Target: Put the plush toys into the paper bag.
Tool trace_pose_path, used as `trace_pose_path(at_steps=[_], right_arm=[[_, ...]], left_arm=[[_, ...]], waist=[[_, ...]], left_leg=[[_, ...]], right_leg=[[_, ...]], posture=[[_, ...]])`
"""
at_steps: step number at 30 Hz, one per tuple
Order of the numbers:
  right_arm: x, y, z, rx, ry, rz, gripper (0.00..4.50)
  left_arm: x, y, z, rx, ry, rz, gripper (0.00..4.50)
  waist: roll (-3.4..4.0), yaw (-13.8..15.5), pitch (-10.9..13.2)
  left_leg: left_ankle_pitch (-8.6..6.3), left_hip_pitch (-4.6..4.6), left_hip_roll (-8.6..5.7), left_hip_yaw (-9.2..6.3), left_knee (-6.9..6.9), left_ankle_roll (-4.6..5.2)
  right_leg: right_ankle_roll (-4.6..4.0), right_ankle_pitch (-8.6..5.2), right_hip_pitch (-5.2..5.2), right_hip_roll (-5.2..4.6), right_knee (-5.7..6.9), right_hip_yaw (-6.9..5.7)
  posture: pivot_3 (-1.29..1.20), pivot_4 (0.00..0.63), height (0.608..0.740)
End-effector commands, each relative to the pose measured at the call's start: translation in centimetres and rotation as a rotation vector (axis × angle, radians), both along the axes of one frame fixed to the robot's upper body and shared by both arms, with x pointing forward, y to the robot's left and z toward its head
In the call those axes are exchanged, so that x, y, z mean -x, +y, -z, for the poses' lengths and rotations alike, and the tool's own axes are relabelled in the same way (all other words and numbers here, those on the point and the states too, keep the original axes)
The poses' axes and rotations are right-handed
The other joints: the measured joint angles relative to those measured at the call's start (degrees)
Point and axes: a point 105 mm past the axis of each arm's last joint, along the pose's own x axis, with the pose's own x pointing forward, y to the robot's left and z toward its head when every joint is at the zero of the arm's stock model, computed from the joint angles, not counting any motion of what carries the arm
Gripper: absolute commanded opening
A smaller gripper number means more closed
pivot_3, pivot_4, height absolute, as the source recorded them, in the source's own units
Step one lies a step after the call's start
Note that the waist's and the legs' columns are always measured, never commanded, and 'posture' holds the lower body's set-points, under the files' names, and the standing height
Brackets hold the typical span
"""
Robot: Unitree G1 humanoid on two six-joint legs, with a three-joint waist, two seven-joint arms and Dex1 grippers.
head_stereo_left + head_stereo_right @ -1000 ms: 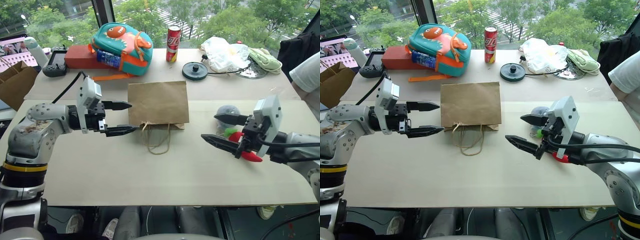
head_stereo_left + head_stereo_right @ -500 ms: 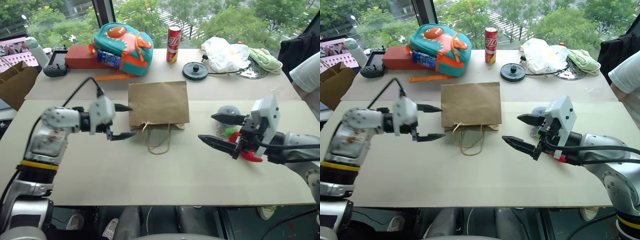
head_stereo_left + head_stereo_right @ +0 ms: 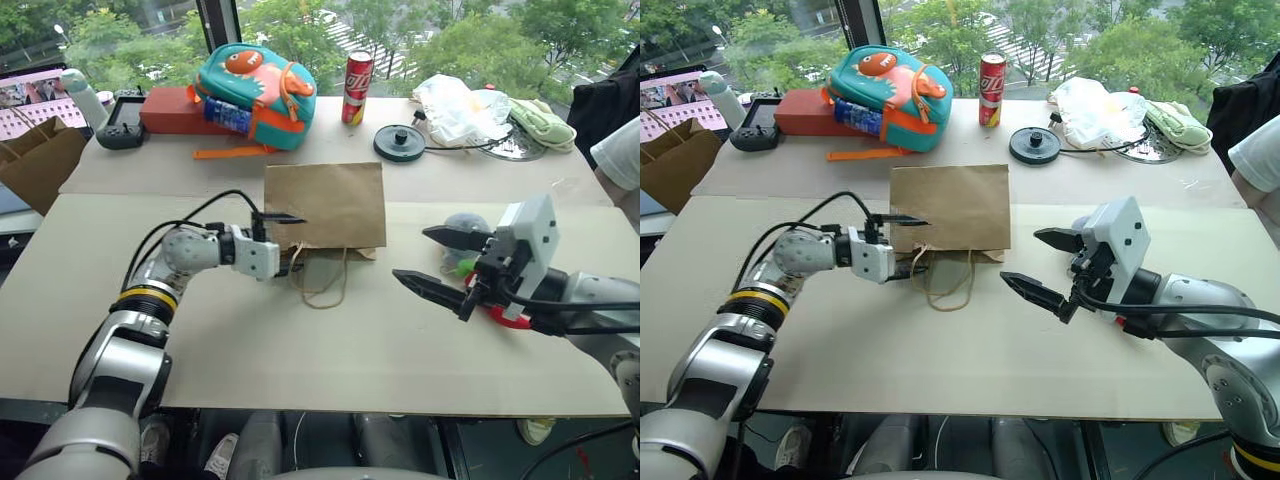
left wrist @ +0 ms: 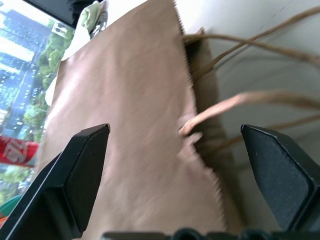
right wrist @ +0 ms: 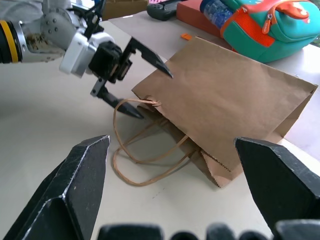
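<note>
left gripper at the bag's mouth

the right gripper (image 3: 435, 260) is hovering released over the tabletop (image 3: 300, 350), with the red chili (image 3: 505, 318) and grey-blue ball (image 3: 462, 224) lying just behind it. the left gripper (image 3: 908, 243) is spreading released around the flat paper bag (image 3: 330, 203)'s open corner, by its twine handles (image 3: 322, 285).

Upper-floor room: cluttered table (image 3: 300, 350), treetop window (image 3: 450, 30)

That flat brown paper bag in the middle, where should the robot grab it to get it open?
Probably the top layer at the mouth of the bag, coming from its near-left corner, where the open left tool already straddles the edge. The bag lies flat with its mouth and twine handles facing the robot.
</note>
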Motion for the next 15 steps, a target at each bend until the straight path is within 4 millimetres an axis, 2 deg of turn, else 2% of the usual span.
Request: trace_pose_path(at_steps=[1, 5, 15], right_arm=[[0.3, 0.1, -1.0, -0.003, -0.050, 0.011, 4.42], [0.3, 0.1, -0.9, 0.003, -0.050, 0.016, 4.42], [0.3, 0.3, -0.7, -0.005, -0.050, 0.022, 4.42]], left_arm=[[-0.3, -0.9, -1.2, 0.043, -0.047, 0.022, 4.50], [0.0, -1.3, -1.1, 0.055, -0.038, 0.042, 4.50], [0.9, -0.7, -1.2, 0.081, 0.022, 0.085, 4.50]], waist=[[0.00, 0.0, 0.0], [0.00, 0.1, 0.0], [0.00, 0.0, 0.0]], left_leg=[[0.00, 0.01, 0.00, 0.00, 0.01, 0.00], [0.00, 0.00, -0.02, -0.04, 0.04, 0.00], [0.00, 0.01, -0.03, -0.08, 0.05, 0.00]], right_leg=[[0.00, 0.00, 0.00, 0.00, 0.02, 0.00], [0.01, 0.00, 0.02, 0.00, 0.03, -0.01], [0.01, 0.00, 0.04, 0.00, 0.04, -0.02]], posture=[[0.00, 0.150, 0.733], [0.00, 0.150, 0.733], [0.00, 0.150, 0.733]])
